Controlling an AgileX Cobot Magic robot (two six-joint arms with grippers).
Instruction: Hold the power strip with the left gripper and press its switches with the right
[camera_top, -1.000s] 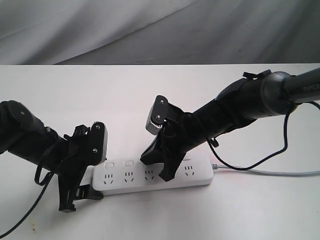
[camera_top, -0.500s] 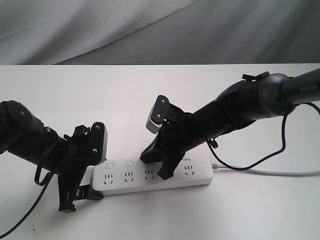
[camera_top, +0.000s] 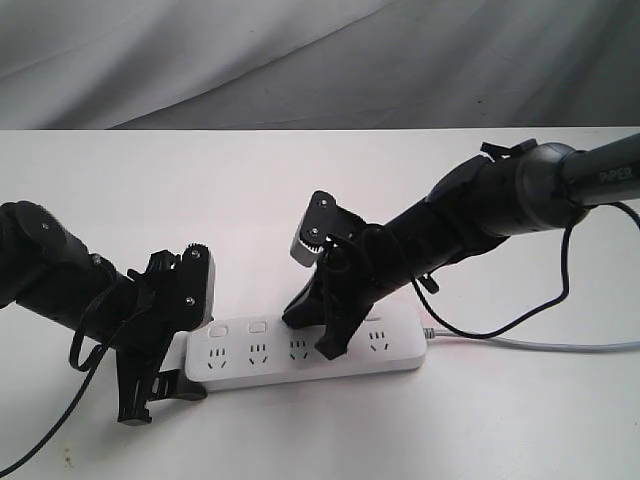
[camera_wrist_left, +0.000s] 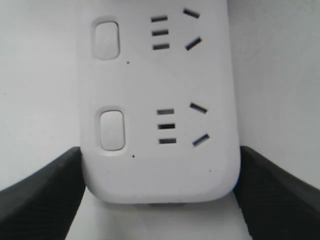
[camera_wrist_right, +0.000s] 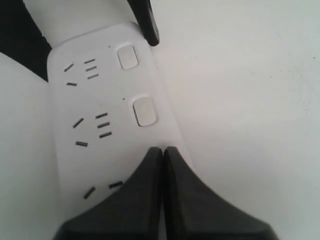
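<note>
The white power strip (camera_top: 300, 352) lies flat on the white table, its grey cord (camera_top: 560, 346) leaving to the right. My left gripper (camera_top: 168, 352) straddles its left end. In the left wrist view that gripper (camera_wrist_left: 159, 157) is shut on the power strip (camera_wrist_left: 160, 90), with black fingers (camera_wrist_left: 55, 185) against both sides. My right gripper (camera_top: 316, 336) is shut and empty, tips down on the strip's middle. In the right wrist view its closed tips (camera_wrist_right: 163, 150) sit on the switch row, just past two visible switches (camera_wrist_right: 144, 111). The switch under the tips is hidden.
The right arm's loose black cable (camera_top: 540, 300) loops over the table beside the cord. A grey cloth backdrop (camera_top: 320, 60) hangs behind the table's far edge. The left arm's cable (camera_top: 60, 420) trails toward the front left corner.
My right gripper has shifted slightly right along the strip, staying shut. The left gripper and the strip have not moved.
</note>
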